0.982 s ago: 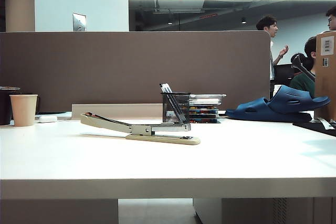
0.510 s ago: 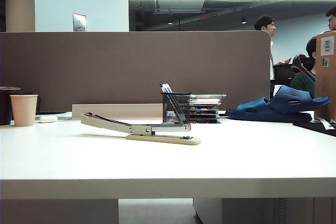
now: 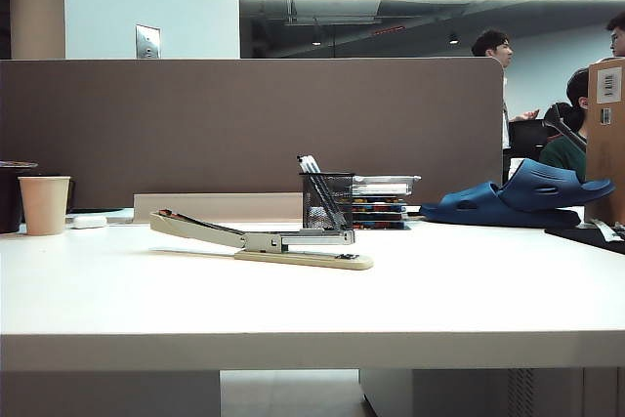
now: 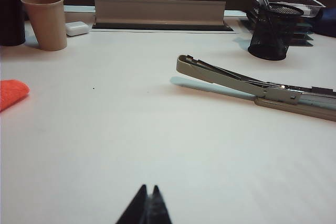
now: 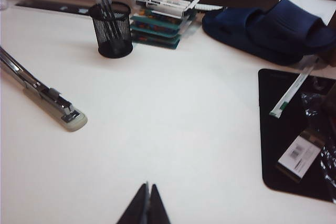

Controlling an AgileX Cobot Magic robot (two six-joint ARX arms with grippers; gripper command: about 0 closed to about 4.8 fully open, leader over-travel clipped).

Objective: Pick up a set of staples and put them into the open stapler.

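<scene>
The stapler (image 3: 264, 238) lies open in the middle of the white table, its beige top arm raised to the left above the silver channel. The left wrist view shows it (image 4: 252, 85) well ahead of my left gripper (image 4: 148, 187), which is shut and holds nothing. My right gripper (image 5: 146, 184) is shut too, high over bare table, with the stapler's end (image 5: 68, 119) some way off to its side. The set of staples shows in no view. Neither gripper appears in the exterior view.
A black mesh pen cup (image 3: 327, 200) and stacked trays (image 5: 163, 17) stand behind the stapler. Blue slippers (image 3: 527, 192) and a black mat (image 5: 278, 129) with packets are at the right. At the left are a paper cup (image 3: 44, 204), a small white oval object (image 4: 77, 28) and an orange cloth (image 4: 10, 93).
Nothing on the table has moved in the exterior view. Only a person behind the partition has lowered a hand.
</scene>
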